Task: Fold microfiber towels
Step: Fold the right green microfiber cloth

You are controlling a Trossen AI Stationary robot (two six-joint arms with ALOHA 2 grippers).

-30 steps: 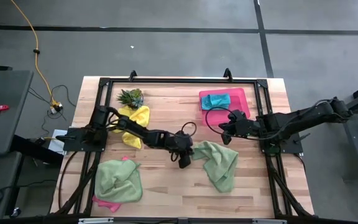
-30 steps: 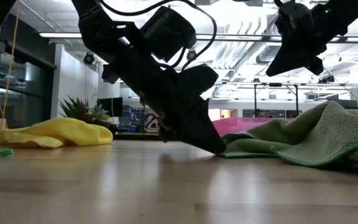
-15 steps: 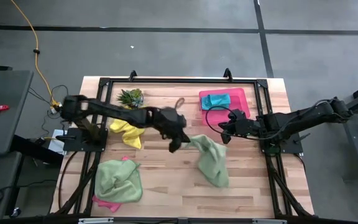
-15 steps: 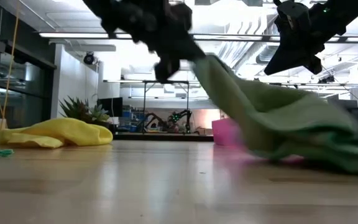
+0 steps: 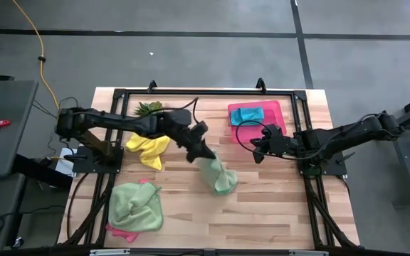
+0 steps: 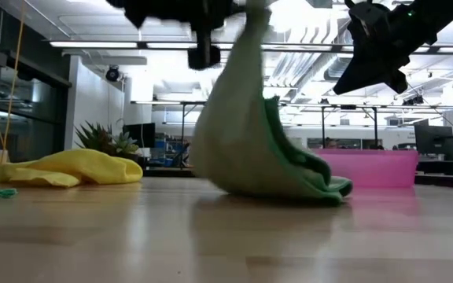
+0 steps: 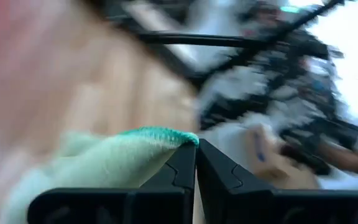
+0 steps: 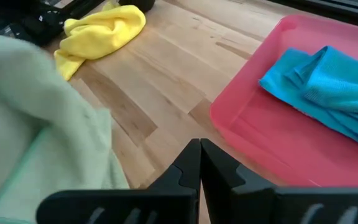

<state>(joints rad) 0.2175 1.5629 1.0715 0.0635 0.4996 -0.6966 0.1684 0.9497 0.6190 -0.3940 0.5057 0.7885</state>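
My left gripper [image 5: 203, 152] is raised over the middle of the table and shut on a light green towel [image 5: 219, 178], which hangs below it. My right gripper [image 5: 255, 151] is shut and empty, hovering in the air between that towel and the pink tray [image 5: 276, 112]. A teal towel [image 5: 248, 114] lies in the tray. A yellow towel [image 5: 151, 146] lies crumpled at the far left. A second light green towel [image 5: 135, 206] lies on a pink one [image 5: 119, 231] at the near left. My left gripper pinches the light green towel between its two shut fingers at a hemmed edge [image 7: 164, 134]; one layer or several, I cannot tell. The towel [image 6: 242, 118] hangs slack below the gripper. Its lower end [image 6: 305, 187] lies bunched on the table.
A small spiky plant [image 5: 148, 108] stands at the far left, behind the yellow towel. A black frame [image 5: 205, 92] runs around the tabletop. Bare wood [image 5: 276, 213] lies at the near right.
My left gripper has risen and gone toward the table's far edge, holding the towel's edge. The light green towel, spread on the table a second ago, has been drawn up and toward the left; it now hangs from the gripper with only its lower end on the table.
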